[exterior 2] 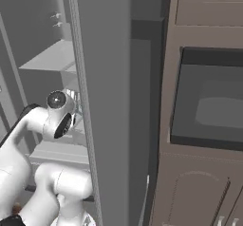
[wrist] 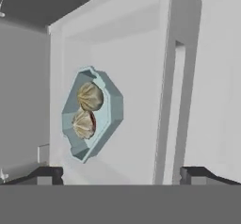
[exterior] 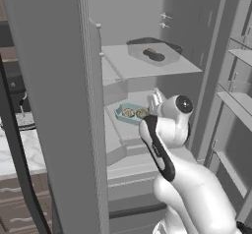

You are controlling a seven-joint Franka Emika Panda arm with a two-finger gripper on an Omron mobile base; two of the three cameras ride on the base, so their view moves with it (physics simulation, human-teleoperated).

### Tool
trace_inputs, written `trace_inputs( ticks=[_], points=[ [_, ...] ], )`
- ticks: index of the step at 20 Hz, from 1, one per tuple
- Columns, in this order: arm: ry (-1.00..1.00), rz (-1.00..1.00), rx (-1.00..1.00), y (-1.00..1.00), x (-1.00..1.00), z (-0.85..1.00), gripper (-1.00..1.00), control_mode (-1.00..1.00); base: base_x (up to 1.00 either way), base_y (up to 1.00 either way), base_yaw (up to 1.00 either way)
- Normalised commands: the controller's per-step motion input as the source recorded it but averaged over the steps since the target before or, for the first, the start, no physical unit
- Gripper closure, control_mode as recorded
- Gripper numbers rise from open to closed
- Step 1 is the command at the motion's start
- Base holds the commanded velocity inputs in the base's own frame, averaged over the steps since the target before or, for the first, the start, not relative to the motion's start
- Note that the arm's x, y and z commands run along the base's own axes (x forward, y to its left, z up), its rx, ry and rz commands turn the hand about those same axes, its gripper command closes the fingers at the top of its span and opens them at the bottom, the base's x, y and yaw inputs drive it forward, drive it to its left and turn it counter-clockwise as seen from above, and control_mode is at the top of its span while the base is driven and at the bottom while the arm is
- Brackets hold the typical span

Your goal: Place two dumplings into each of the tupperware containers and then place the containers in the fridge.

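My hand [wrist: 122, 173] is spread wide, holding nothing, near the small pale teal translucent container [wrist: 92, 114] on the fridge's pale grey middle shelf [exterior: 118, 130].

A dark built-in microwave [exterior 2: 209, 104] sits in brown wooden cabinets [exterior 2: 204, 192], and a pale marble bench [exterior: 19, 152] lies far to its left.

You see the fridge [exterior: 59, 80] open: grey container [exterior: 170, 56] on the upper shelf, teal container [exterior: 123, 115] with dumplings [exterior: 129, 113] below.
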Motion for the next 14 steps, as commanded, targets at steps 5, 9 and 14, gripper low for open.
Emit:
trace_inputs(
  ticks=[5, 9, 14],
  points=[
    [0.27, 0.00, 0.00, -0.09, -0.88, 0.70, -1.00, -1.00, 0.00, 0.00, 0.00],
    [0.22, 0.00, 0.00, -0.05, -0.94, 0.58, -1.00, -1.00, 0.00, 0.00, 0.00],
    [0.18, 0.00, 0.00, 0.00, -0.75, 0.73, -1.00, -1.00, 0.00, 0.00, 0.00]
  ],
)
